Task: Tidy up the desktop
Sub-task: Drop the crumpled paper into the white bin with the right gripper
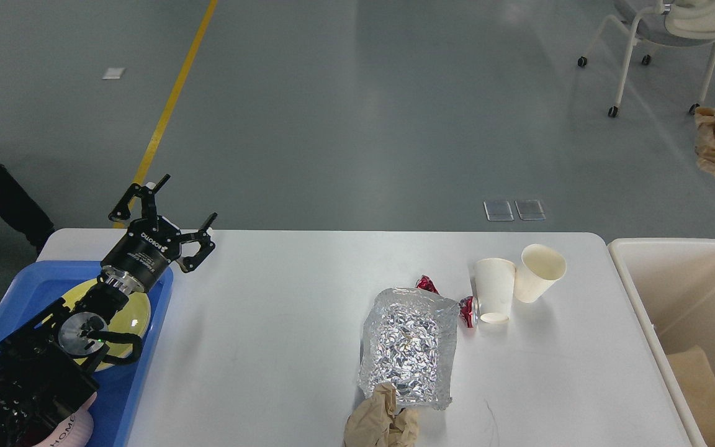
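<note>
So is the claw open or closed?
Open. The left claw has its two fingers spread wide apart, holding nothing, above the blue tray.

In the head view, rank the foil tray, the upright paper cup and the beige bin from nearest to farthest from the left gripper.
From the left gripper, open above the blue tray's far corner:
1. Foil tray, mid-table, to its right.
2. Upright paper cup, farther right, beside the tilted cup.
3. Beige bin, past the desktop's right edge.
</note>
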Motion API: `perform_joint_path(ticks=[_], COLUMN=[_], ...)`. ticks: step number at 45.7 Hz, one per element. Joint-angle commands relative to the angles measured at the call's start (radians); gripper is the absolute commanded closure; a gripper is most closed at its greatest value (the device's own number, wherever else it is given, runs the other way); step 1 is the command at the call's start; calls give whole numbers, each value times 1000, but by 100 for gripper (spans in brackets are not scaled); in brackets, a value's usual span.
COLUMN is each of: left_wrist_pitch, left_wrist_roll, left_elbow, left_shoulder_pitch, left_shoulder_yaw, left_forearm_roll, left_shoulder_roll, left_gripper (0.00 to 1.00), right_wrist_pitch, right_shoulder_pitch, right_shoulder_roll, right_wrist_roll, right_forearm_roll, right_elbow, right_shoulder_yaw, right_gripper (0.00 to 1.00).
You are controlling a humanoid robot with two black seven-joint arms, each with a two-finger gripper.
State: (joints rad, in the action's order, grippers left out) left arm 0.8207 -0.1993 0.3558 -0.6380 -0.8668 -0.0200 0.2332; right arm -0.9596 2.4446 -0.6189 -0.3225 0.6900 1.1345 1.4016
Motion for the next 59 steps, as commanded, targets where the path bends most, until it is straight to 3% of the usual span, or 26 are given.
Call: perform_joint_path(ticks=[1,7,12,24,31,37,38,44,46,47,48,49,50,59], left_wrist_pitch=[0,0,0,0,0,0,0,0,0,0,0,0,0,0], left_wrist_roll=[0,0,0,0,0,-2,0,-2,-2,-2,-2,-2,-2,-2], left_elbow=[0,0,0,0,0,0,0,0,0,0,0,0,0,0], left_shoulder_pitch=[0,0,0,0,0,0,0,0,0,0,0,0,0,0], left_shoulder_yaw=[2,2,2,2,2,2,2,2,2,2,2,2,2,2], left_forearm_roll=[0,0,0,0,0,0,0,0,0,0,0,0,0,0], left_shoulder_roll=[0,0,0,0,0,0,0,0,0,0,0,0,0,0], left_gripper=[0,0,0,0,0,0,0,0,0,0,0,0,0,0], right_wrist_pitch=[0,0,15,347,573,631,653,733,749,756,757,757,757,757], right_shoulder_pitch=[7,-58,-246,-872,-1350,-1700,-1792,-1874,-1876,-1876,-1876,-1876,-1876,-1874], right_shoulder_roll=[-22,-65,-128,-226,-156,-15,34,87,88,88,88,88,90,93], right_wrist_roll=[0,7,7,10,16,25,31,49,62,65,66,66,68,68], right_forearm_roll=[11,54,71,-20,-220,-440,-501,-563,-567,-569,-570,-573,-576,-580], right_elbow=[-13,-77,-217,-528,-717,-947,-1045,-1118,-1118,-1118,-1118,-1118,-1118,-1115], right_shoulder_yaw=[2,0,-4,-122,-254,-329,-335,-339,-340,-342,-342,-342,-343,-345], right_gripper=[100,100,100,100,100,100,100,100,88,75,53,22,0,0])
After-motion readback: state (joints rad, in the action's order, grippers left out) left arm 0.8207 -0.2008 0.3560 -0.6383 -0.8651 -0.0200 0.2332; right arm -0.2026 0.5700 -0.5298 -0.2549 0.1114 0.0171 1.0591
